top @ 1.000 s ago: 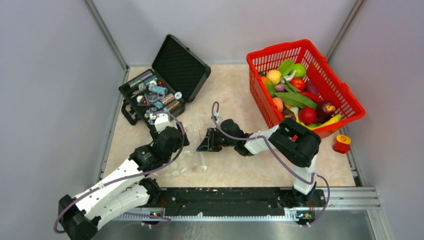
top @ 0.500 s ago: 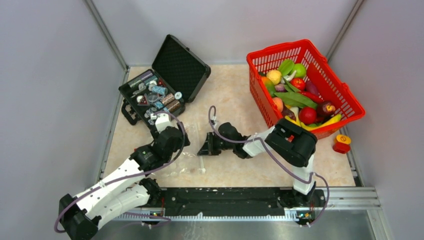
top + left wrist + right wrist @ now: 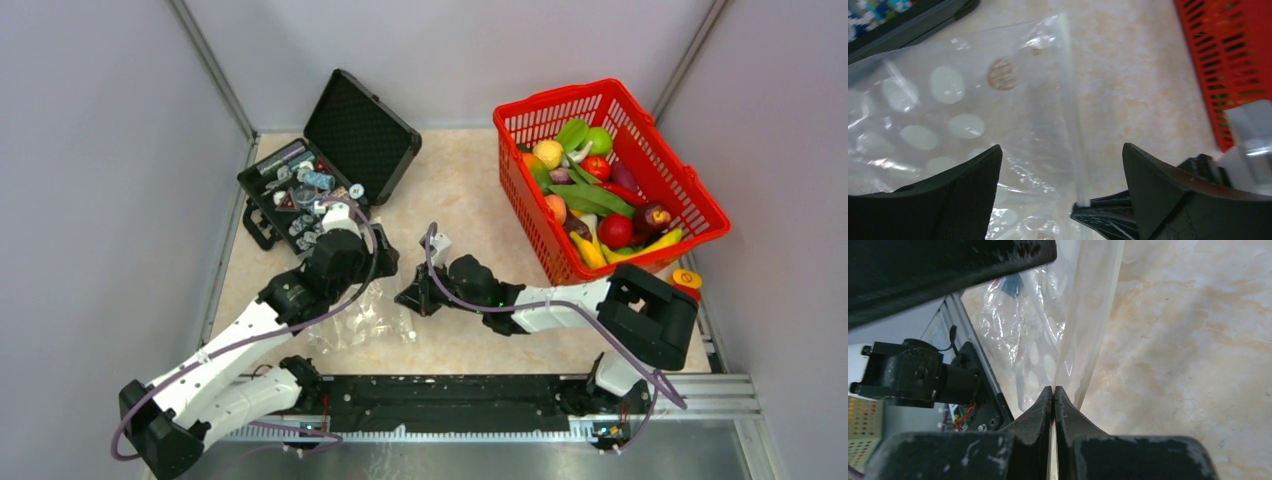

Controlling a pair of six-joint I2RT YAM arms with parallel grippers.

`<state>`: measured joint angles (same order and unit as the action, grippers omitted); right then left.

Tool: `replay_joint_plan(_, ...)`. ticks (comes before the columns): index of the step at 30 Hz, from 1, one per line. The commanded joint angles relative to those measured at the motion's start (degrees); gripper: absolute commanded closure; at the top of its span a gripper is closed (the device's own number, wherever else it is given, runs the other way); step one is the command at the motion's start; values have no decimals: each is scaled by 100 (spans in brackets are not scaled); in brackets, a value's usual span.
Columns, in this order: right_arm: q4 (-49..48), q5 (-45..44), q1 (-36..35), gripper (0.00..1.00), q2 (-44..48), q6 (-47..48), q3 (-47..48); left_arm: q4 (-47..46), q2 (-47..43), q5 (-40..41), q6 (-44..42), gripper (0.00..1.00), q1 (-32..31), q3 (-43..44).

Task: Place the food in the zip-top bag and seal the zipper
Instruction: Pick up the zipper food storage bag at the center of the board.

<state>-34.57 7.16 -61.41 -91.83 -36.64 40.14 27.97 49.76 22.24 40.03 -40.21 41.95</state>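
Note:
The clear zip-top bag [image 3: 362,318] lies crumpled on the table between my arms. My right gripper [image 3: 408,298] is shut on its whitish zipper strip [image 3: 1098,315], with the jaws pressed together on the film [image 3: 1053,388]. My left gripper [image 3: 378,272] is open and empty, hovering over the bag [image 3: 948,100] with the zipper [image 3: 1070,100] between its fingers [image 3: 1060,150]. The right gripper's tip shows in the left wrist view [image 3: 1103,212]. The food [image 3: 590,190], toy fruits and vegetables in red, green, yellow and purple, sits in the red basket.
The red mesh basket [image 3: 610,92] stands at the back right. An open black case [image 3: 345,135] with small metal parts lies at the back left, close to my left wrist. A small red and yellow toy [image 3: 684,286] lies on the table near the basket.
My right arm has stretched out, its elbow swinging right, the gripper still on the bag's edge. My left gripper has moved up toward the case. The bag is more bunched.

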Motion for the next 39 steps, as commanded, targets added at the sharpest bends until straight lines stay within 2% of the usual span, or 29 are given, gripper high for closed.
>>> replay_joint_plan(1, 211, -947, -277, 100, 407, 553, -53, -490, 261, -1188, -359, 11, 12, 595)
replay_joint_plan(11, 719, -2046, -566, 100, 890, 700, 6, 164, 1070, -1085, -360, 18, -4, 1165)
replay_joint_plan(14, 570, -2184, -634, 100, 979, 729, -90, 456, 1262, -733, -288, 19, -13, 1357)
replay_joint_plan(20, 721, -2463, -742, 100, 1022, 885, -2, 492, 1479, -770, -384, 23, -27, 1510)
replay_joint_plan(31, 935, -2837, -816, 100, 1053, 856, 143, 767, 1594, -426, -559, 40, -209, 1632)
replay_joint_plan(39, 649, -2749, -948, 100, 1139, 1009, 131, 746, 1898, -306, -519, 39, -386, 1667)
